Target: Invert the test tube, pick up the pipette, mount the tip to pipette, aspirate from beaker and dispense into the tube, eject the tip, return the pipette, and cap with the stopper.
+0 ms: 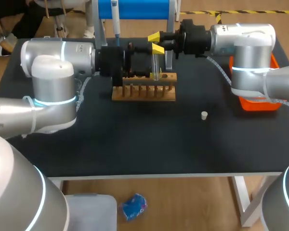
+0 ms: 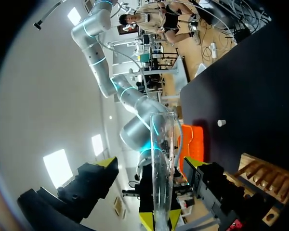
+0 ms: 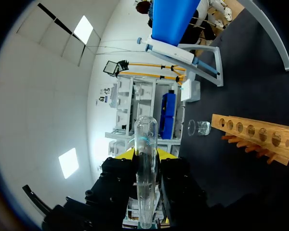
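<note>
The test tube [image 1: 155, 67] hung level just above the wooden rack [image 1: 143, 92], near the middle of the table's far edge. The right gripper was clenched on one end of it, while the left gripper had its fingers spread to either side of the glass, apparently not touching it. This looked like a handover partway through the inversion, and the danger lay in timing. If the right let go before the left had clamped, the tube would drop onto the rack. A skewed clamp could also lever the smooth glass loose.
</note>
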